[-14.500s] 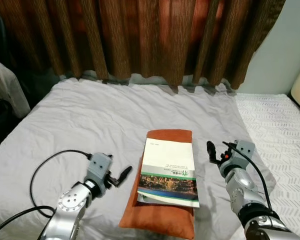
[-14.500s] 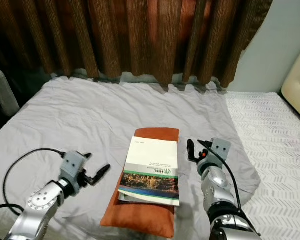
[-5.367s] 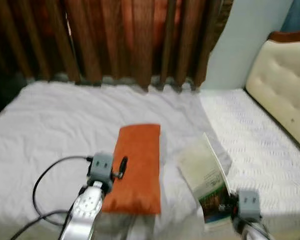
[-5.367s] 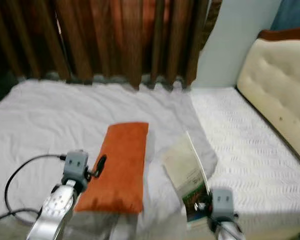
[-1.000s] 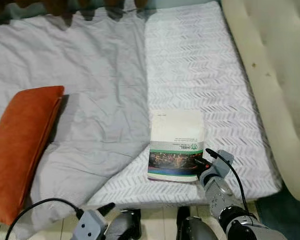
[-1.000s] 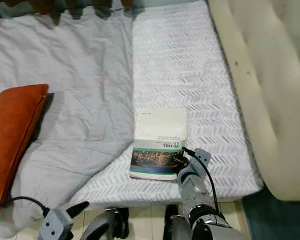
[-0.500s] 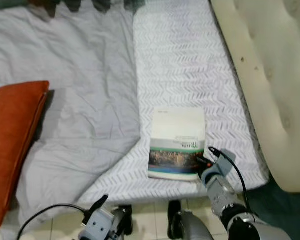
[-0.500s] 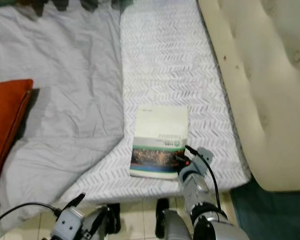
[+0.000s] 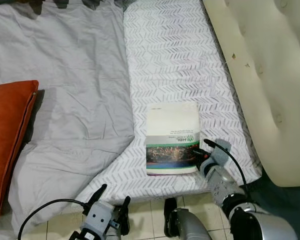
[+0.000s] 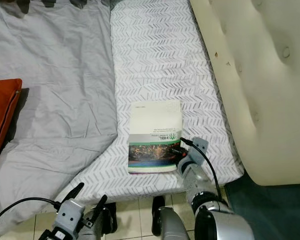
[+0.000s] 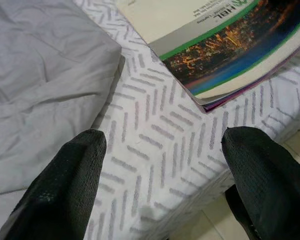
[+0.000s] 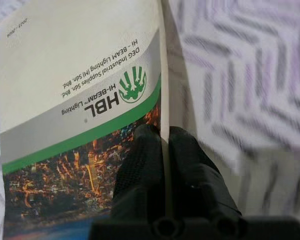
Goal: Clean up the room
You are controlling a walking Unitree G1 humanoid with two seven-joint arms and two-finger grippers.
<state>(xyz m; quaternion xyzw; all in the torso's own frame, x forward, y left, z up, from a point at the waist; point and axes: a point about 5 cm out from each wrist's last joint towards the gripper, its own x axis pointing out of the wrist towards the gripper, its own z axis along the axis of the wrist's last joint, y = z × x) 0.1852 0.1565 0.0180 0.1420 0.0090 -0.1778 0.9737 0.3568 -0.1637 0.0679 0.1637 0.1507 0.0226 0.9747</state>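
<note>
thin white booklet w/ green stripe & city photo [image 9: 172,139] flat on bed [image 9: 180,65] | light, bendy, slick | right gripper [image 12: 164,150] pinches its side edge – good spot | left gripper [image 11: 160,165] wide open, holds nothing

Orange cushion [image 9: 10,145] cut by frame edge.

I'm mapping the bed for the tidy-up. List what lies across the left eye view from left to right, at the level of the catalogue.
orange cushion → grey blanket → catalogue on the patterned mattress → right gripper, fingers shut on the catalogue's near right corner → cream headboard
</note>
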